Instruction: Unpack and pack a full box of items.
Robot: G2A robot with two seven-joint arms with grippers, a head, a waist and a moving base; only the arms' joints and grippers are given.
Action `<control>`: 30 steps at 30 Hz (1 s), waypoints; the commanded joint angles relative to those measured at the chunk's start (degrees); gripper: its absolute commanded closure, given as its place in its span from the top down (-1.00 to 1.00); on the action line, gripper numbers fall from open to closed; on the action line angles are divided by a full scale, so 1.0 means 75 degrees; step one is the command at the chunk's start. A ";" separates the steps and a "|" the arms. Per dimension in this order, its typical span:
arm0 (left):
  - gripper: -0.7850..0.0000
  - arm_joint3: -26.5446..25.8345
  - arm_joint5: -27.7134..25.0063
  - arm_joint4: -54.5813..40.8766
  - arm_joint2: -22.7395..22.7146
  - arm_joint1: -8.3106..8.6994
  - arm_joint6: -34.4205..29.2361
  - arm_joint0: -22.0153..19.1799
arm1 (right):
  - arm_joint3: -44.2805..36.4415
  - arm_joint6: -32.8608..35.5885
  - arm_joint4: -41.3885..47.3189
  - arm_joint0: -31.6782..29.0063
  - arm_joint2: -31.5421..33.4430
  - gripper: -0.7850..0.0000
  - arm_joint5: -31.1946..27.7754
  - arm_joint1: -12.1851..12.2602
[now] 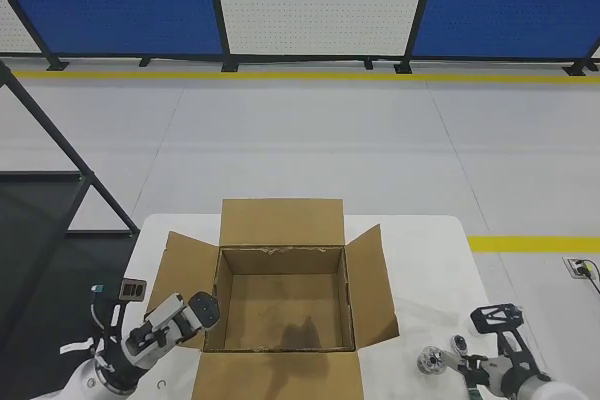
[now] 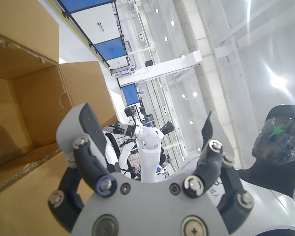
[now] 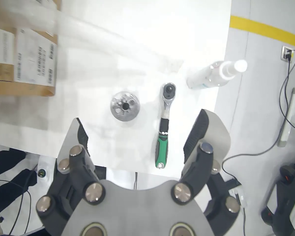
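Right gripper (image 3: 141, 120) is spread and empty, hanging over the table (image 1: 430, 250) at its near right edge. The ratchet wrench (image 3: 161, 148) is right under it, the metal disc (image 3: 118, 110) just beside, and the spray bottle (image 3: 206, 77) lies farther out. These are probably unpacked items parked clear of the box (image 1: 280, 312). Left gripper (image 2: 148, 110) is also spread and empty, by the box's left flap. The box sits mid-table with flaps open and the inside bare. Unpacking looks done, so repacking comes next.

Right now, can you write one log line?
box open, looks empty | left gripper open beside it | right gripper open near ratchet, metal disc, bottle
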 commanded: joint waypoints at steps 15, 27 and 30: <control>1.00 -0.0198 -0.0063 0.0009 -0.0325 0.0018 0.0070 0.0184 | -0.0101 -0.0632 0.1657 -0.0033 0.0334 1.00 0.0063 0.0034; 1.00 -0.0247 -0.0033 0.0033 -0.0298 0.0015 0.0155 0.0192 | -0.0008 -0.0937 0.2001 -0.0106 0.0219 1.00 -0.0140 0.0046; 1.00 -0.0392 0.0023 0.0089 -0.0234 0.0013 0.0227 0.0197 | -0.0151 -0.1418 0.2341 -0.0134 0.0247 1.00 -0.0248 0.0067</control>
